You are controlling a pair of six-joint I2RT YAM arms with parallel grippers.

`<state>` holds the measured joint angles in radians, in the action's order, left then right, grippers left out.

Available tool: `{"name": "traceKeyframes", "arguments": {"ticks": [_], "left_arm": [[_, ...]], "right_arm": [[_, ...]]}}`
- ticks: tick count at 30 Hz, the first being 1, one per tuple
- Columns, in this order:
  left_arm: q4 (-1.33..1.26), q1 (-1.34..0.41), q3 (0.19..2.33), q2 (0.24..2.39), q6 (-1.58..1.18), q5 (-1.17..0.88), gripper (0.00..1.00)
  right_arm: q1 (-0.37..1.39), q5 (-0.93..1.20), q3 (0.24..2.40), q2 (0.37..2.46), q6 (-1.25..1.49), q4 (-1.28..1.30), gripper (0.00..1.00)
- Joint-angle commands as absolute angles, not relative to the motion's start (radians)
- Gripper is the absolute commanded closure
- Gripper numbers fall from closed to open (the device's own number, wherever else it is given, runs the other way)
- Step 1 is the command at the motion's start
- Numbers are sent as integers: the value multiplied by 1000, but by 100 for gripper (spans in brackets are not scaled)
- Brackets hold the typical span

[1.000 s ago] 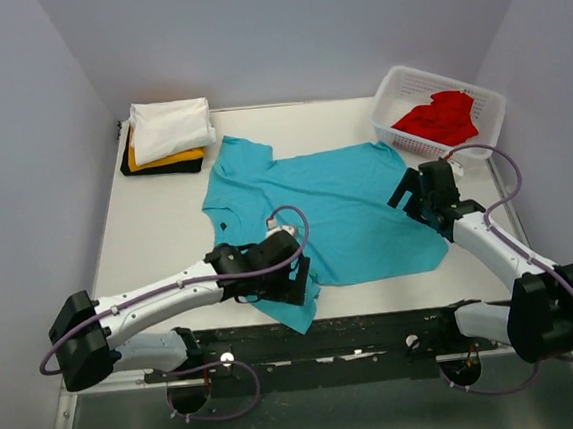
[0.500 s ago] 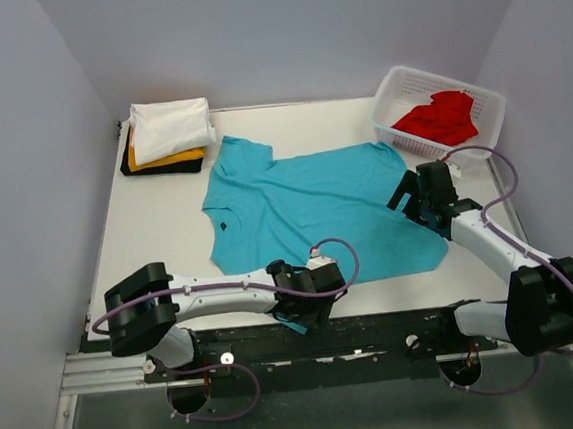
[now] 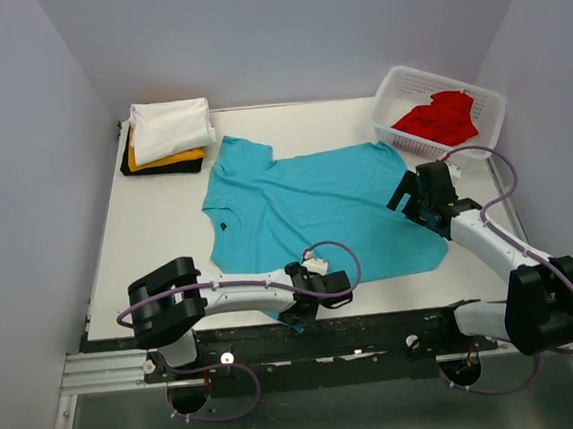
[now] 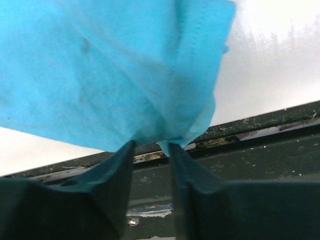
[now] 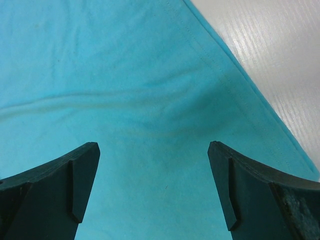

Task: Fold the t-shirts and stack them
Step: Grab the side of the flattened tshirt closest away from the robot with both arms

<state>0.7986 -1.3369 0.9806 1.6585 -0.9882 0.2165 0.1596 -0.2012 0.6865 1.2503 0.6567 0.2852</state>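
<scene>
Now clamping the left gripper [image 3: 300, 314] [image 4: 150, 146] tight on a bunched corner of the teal shirt [image 3: 316, 207] [image 4: 100, 75] [image 5: 125, 75], pinching the fold between narrow-set fingers [image 4: 117, 165] and letting the rest fan up and away from them. Sitting lower than a second ago, right at the near edge of the table [image 3: 158, 236] [image 4: 265, 60], dragging that corner along and showing less teal past the edge. Keeping the right gripper [image 3: 406, 190] [image 5: 152, 150] spread wide where it was, hovering over the right hem, teal filling the gap. Leaving the white shirt [image 3: 170, 127], yellow shirt [image 3: 166, 160] and black shirt [image 3: 130, 168] stacked well beyond the left gripper. Leaving the red shirt [image 3: 437, 118] in the basket [image 3: 393, 90] just beyond the right gripper.
</scene>
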Motion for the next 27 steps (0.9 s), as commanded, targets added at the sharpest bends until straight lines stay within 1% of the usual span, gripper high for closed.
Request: {"name": "traceKeyframes", "arguments": {"ticks": [1, 3, 4, 12, 15, 19, 22, 27], "left_arm": [[845, -1342, 975, 1655, -1038, 287, 76], [856, -1341, 966, 1642, -1048, 304, 90], [863, -1340, 959, 1635, -1053, 312, 100], [886, -1333, 900, 1538, -1027, 329, 100], [885, -1331, 874, 1475, -1017, 337, 100], [844, -1318, 848, 1449, -983, 298, 100], [779, -1319, 829, 1440, -950, 230, 100], [775, -1319, 825, 1404, -943, 218, 100]], "right_arm": [[156, -219, 683, 1246, 649, 280, 0], [156, -229, 683, 1236, 652, 295, 0], [156, -241, 681, 1223, 656, 306, 0], [156, -401, 617, 1031, 737, 457, 0], [156, -409, 610, 987, 801, 538, 0], [156, -339, 589, 944, 874, 643, 0], [156, -373, 527, 896, 950, 653, 0], [156, -417, 461, 860, 1066, 667, 3]]}}
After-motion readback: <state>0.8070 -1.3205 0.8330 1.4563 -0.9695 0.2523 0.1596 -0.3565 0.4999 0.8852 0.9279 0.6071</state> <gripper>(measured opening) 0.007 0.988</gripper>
